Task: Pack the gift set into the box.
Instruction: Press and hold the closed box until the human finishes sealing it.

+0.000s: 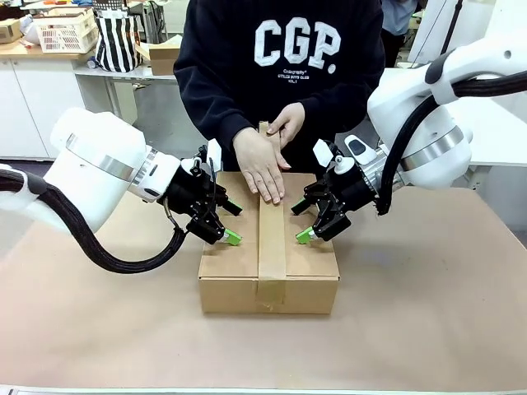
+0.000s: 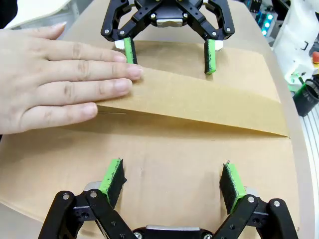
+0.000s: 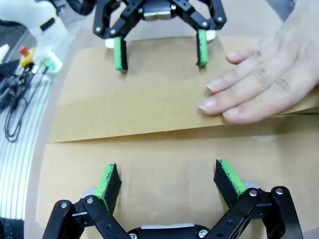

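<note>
Pressing closed large brown corrugated cardboard box (image 1: 239,265) mid-tabletop: left pincer (image 1: 226,224), right pincer (image 1: 308,222) both spread wide, empty. Person's hand (image 1: 262,167) smooths tape strip (image 1: 272,247); your pincers could pinch fingers.

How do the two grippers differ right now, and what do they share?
The left gripper presses the box on the tape's left side, the right gripper on its right. A hand smooths the tape between them. Shared: both are open, fingers spread, holding nothing.
</note>
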Robot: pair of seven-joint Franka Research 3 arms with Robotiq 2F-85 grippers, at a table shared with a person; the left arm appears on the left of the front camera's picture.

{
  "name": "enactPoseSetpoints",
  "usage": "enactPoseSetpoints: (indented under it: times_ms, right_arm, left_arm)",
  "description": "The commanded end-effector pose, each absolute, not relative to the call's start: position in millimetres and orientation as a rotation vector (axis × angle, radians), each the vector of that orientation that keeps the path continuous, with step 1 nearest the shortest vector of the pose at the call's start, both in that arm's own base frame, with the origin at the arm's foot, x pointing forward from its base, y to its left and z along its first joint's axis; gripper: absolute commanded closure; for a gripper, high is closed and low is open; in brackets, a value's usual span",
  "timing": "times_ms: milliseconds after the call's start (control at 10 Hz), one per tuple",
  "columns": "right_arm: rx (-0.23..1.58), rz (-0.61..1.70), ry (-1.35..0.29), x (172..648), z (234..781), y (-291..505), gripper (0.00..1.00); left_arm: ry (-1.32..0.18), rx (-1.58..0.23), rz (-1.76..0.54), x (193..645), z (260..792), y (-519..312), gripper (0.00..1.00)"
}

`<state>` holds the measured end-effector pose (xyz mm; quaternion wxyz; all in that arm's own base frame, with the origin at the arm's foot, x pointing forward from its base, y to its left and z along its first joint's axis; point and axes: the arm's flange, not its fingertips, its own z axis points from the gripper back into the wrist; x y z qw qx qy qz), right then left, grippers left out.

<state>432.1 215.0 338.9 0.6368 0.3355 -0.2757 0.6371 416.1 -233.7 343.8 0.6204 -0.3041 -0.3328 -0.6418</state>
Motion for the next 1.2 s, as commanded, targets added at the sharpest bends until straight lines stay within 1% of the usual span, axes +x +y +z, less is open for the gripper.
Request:
enactPoseSetpoints:
  times_ms: [0, 1100]
  right_arm:
    - [0.760, 1.449, -0.623, 431.5, 334.7, 214.7, 0.00]
    - [0.760, 1.449, -0.623, 431.5, 334.7, 214.7, 0.00]
  left_arm:
    - [-0.761, -0.695, -1.476, 414.9, 341.8, -233.7, 0.00]
    - [-0.761, -0.695, -1.476, 414.9, 341.8, -233.7, 0.00]
